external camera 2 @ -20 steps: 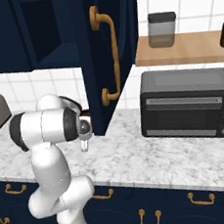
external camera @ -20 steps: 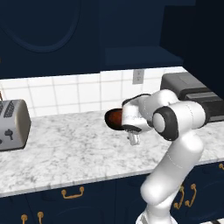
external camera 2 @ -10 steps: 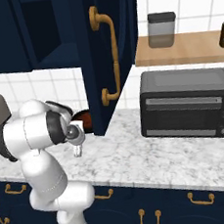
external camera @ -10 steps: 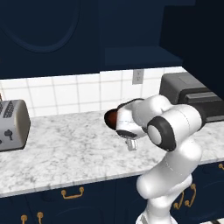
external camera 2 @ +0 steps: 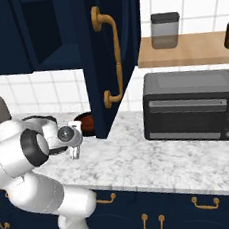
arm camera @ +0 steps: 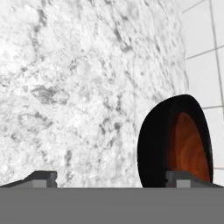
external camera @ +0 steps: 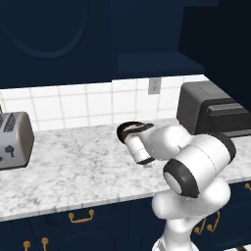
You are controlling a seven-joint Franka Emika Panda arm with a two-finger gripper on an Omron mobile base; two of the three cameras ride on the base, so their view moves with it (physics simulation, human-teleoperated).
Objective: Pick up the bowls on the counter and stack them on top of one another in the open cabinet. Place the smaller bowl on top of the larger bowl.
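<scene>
Your pincer (arm camera: 107, 177) gapes wide over the bench (arm camera: 65, 87), black bowl (arm camera: 153, 148) with red-brown inside; risk: one finger clips the rim, shoving it.

- Bowl: in the left base view the white arm hides most of it, leaving a rim arc.
- Same bowl (external camera 2: 86, 123): partly hidden by the cabinet door (external camera 2: 114, 56) in the right base view.
- Toaster (external camera: 13, 141): cut off by the left edge.
- Hand view: the red-brown shape is the inside of the black bowl.
</scene>
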